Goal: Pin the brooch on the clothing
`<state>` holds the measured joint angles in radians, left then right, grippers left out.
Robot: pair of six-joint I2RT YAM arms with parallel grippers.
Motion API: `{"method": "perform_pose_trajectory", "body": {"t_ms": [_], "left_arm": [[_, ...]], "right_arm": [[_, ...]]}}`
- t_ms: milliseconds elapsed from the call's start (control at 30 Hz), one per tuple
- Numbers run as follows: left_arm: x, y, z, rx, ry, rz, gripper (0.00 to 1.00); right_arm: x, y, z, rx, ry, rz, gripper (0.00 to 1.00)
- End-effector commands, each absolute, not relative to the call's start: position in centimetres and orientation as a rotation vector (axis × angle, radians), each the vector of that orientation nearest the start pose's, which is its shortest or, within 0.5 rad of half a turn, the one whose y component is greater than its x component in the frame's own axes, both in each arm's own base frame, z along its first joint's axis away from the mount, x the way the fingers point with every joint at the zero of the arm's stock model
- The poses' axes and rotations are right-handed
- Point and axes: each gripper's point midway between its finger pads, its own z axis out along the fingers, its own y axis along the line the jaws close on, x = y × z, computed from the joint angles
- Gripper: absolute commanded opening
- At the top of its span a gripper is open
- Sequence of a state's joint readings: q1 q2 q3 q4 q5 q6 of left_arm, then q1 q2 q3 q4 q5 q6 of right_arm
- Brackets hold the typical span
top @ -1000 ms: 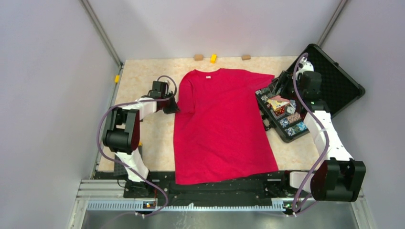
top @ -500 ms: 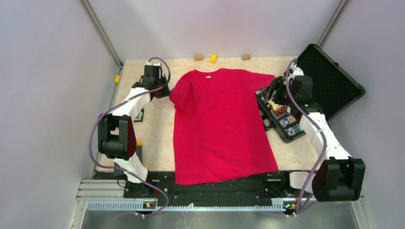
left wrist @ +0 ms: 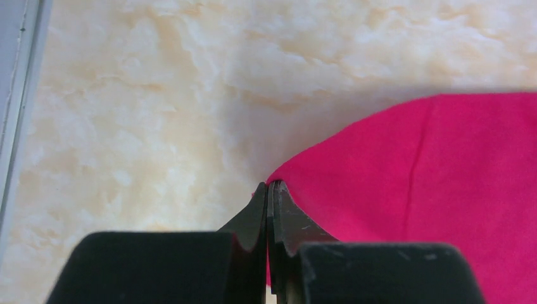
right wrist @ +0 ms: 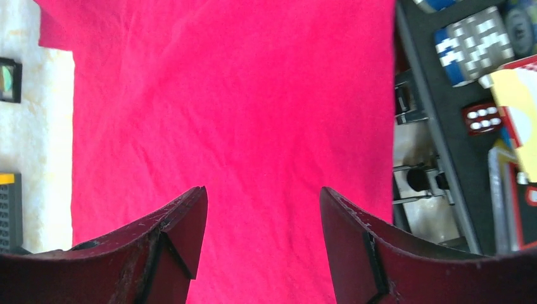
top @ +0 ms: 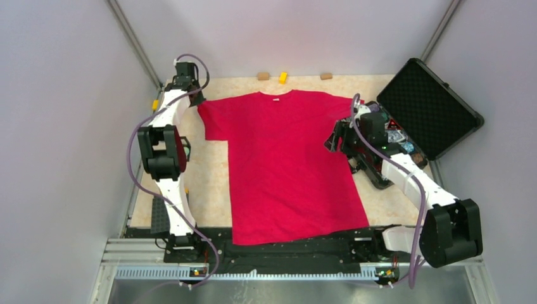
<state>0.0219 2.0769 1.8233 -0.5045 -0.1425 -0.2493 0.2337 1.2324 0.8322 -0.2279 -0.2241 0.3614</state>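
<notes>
The clothing [top: 285, 164], a red T-shirt, lies flat in the middle of the table with its collar at the far side. My left gripper [top: 193, 96] is near the far left corner, shut on the tip of the left sleeve [left wrist: 443, 190], which is pulled out straight; the jaws pinch the fabric edge [left wrist: 268, 187]. My right gripper [top: 334, 140] hovers open over the shirt's right side [right wrist: 240, 95], beside the case, with nothing between its fingers [right wrist: 263, 190]. I cannot pick out the brooch in any view.
An open black case [top: 430, 107] stands at the right, its tray [right wrist: 456, 158] full of colourful trinkets right beside the shirt's edge. Small tan [top: 263, 76] and yellow [top: 283, 76] blocks lie along the far edge. Walls close in left and right.
The left gripper has moved toward the far left corner, drawing the sleeve out flat. The right gripper has swung left from over the case to above the shirt's right side.
</notes>
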Motion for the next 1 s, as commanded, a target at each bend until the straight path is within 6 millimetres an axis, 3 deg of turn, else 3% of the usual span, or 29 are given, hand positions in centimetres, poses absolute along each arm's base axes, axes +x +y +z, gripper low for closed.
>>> {"method": "perform_pose_trajectory", "body": {"t_ms": [0,200,367,467,533,600,667,833,967], "left_arm": [[56.4,6.4,12.7,-0.395,2.323,0.167,0.00],[57.9,9.1,11.6,-0.417,2.320,0.214,0.00],[58.8,9.8,11.3,-0.385,2.314,0.227,0.00],[58.7,10.2,11.6,-0.381,2.312,0.252,0.16],[58.6,10.2,12.4,-0.379,2.303,0.251,0.34],[58.5,10.0,13.9,-0.378,2.277,0.238,0.50],[58.3,9.6,16.1,-0.371,2.239,0.207,0.58],[56.4,8.3,23.5,-0.379,2.099,0.116,0.68],[52.8,7.0,29.2,-0.390,2.005,0.038,0.70]], "right_arm": [[33.1,14.9,14.4,0.008,2.252,0.550,0.66],[33.0,15.6,13.0,0.017,2.282,0.501,0.66],[33.4,15.4,12.9,0.022,2.278,0.459,0.66],[33.5,15.2,13.2,0.028,2.265,0.436,0.67],[33.4,15.1,13.6,0.030,2.251,0.433,0.68],[33.4,14.8,13.9,0.037,2.239,0.416,0.69],[33.3,14.5,14.3,0.040,2.228,0.399,0.69],[33.0,13.6,16.0,0.046,2.182,0.366,0.69],[32.7,12.6,18.6,0.048,2.115,0.333,0.71]]}}
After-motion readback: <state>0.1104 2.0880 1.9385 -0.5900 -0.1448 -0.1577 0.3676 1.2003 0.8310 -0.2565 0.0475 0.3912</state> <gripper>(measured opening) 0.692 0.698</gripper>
